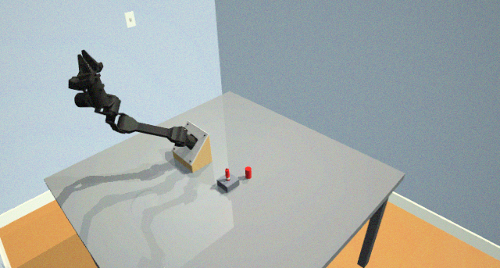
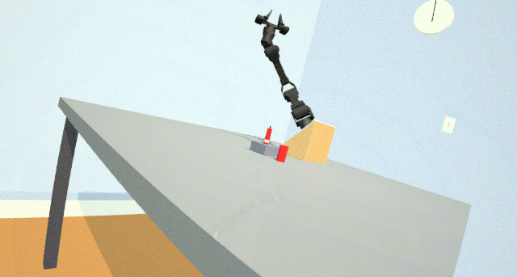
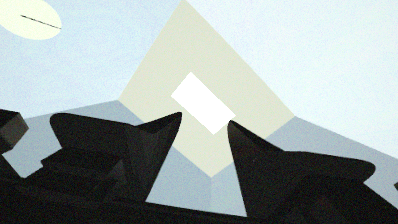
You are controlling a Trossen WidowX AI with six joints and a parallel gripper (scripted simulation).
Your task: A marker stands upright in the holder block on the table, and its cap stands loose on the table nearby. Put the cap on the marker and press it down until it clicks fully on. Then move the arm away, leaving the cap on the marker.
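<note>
One dark grey arm reaches up and away from its tan wedge-shaped base block [image 1: 199,152], black fingers [image 1: 87,61] parted about halfway, gripping nothing. Right of the base block on the grey tabletop [image 1: 312,174]: small grey holder block [image 1: 228,184] with the red-and-white marker [image 1: 227,173] upright in it; red cylindrical cap [image 1: 248,172] standing just beside the holder, apart from it.

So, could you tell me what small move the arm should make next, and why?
Probably swing down toward the cap. The gripper points up, high and away from the work, open and holding nothing, while the cap stands on the table beside the holder block with the uncapped marker.
</note>
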